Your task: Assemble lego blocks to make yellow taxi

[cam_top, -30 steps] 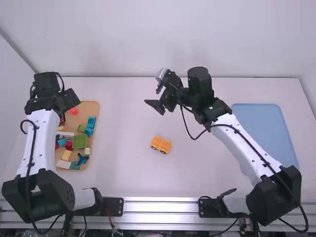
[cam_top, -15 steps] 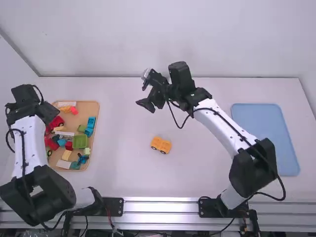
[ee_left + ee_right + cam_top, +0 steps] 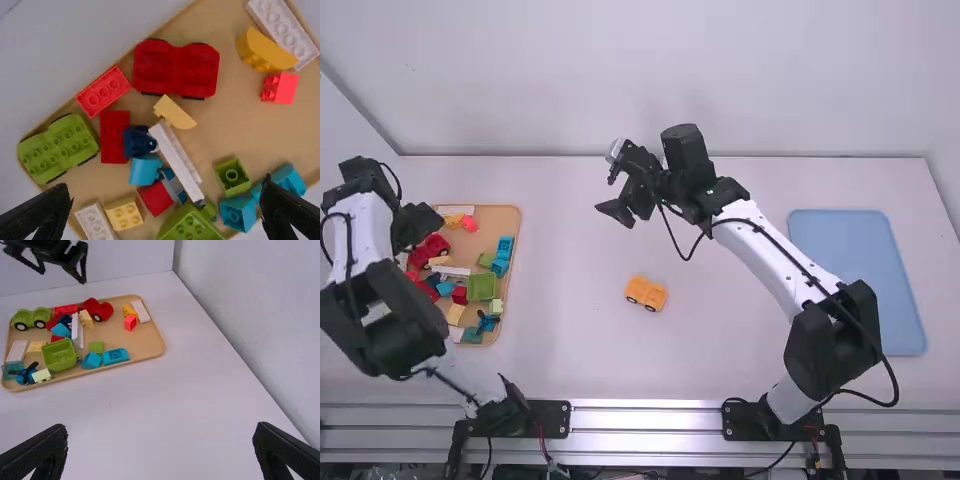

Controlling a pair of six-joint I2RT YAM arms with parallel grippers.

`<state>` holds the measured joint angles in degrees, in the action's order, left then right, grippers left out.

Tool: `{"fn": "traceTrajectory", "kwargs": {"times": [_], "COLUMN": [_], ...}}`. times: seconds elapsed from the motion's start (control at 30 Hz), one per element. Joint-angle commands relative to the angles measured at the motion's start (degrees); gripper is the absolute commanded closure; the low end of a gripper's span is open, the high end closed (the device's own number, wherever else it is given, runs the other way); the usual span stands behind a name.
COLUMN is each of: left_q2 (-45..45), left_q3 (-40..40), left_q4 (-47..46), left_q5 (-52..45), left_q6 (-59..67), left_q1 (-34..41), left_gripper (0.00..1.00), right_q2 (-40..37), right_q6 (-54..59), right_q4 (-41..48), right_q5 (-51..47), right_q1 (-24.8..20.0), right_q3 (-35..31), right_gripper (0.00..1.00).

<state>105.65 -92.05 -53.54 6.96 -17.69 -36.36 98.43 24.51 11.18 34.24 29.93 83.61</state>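
Yellow car base sits mid-frame on the tabletop, probably for building room. Left jaws gape empty near the tray, frame left; right jaws hang upper centre, wide and empty.

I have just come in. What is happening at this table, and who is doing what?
Neither robot arm is holding anything. The open left gripper is above the tray of mixed blocks. The right gripper, also open, is over the table. A small yellow car piece stands alone mid-table, probably the start of the taxi.
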Motion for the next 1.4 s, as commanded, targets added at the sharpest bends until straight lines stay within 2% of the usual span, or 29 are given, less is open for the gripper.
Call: {"fn": "traceTrajectory", "kwargs": {"times": [0.0, 0.2, 0.33, 0.37, 0.47, 0.53, 0.6, 0.77, 1.0, 1.3, 1.37], "left_q2": [5.7, 17.7, 21.9, 22.9, 23.3, 23.3, 23.3, 23.3, 23.3, 23.3, 23.3], "left_q3": [-6.5, -16.9, -18.1, -17.9, -16.5, -15.6, -15.3, -14.4, -12.3, -10.3, -10.1], "left_q4": [-2.5, -8.5, -8.4, -8.3, -6.8, -5.8, -5.8, -6.2, -3.5, -2.5, -2.6], "left_q5": [-0.8, -3.0, -3.3, -3.1, -3.1, -3.1, -3.1, -3.4, -2.9, -3.1, -2.9], "left_q6": [0.7, 0.3, -2.5, -4.3, -9.3, -13.6, -18.1, -24.5, -24.5, -24.5, -24.5], "left_q1": [0.0, 0.4, 0.3, 0.3, 0.4, 0.2, 0.3, 0.4, 0.3, 0.3, 0.3], "left_gripper": [0.01, 0.00, 0.15, 0.26, 0.42, 0.46, 0.46, 0.38, 0.54, 0.53, 0.57], "right_q2": [-0.3, -0.3, -0.3, -0.3, -0.3, -0.3, -0.3, -0.3, -0.3, -0.3, -0.3], "right_q6": [0.2, 0.2, 0.2, 0.2, 0.2, 0.2, 0.2, 0.2, 0.3, 1.0, 1.0], "right_q4": [0.0, 0.0, 0.0, 0.0, 0.0, 0.0, 0.0, 0.0, 0.0, 0.4, 0.5], "right_q5": [0.2, 0.2, 0.0, 0.0, -1.0, -1.8, -1.7, -1.7, -1.7, -1.7, -1.7], "right_q1": [-0.3, -0.7, -0.8, -0.8, -0.7, -0.7, -0.8, -0.7, -0.8, -1.5, -2.0], "right_q3": [1.9, 1.9, 1.9, 1.9, 1.9, 1.9, 1.9, 1.9, 1.9, 1.8, 1.8], "right_gripper": [0.02, 0.01, 0.01, 0.01, 0.01, 0.01, 0.01, 0.01, 0.01, 0.01, 0.01]}}
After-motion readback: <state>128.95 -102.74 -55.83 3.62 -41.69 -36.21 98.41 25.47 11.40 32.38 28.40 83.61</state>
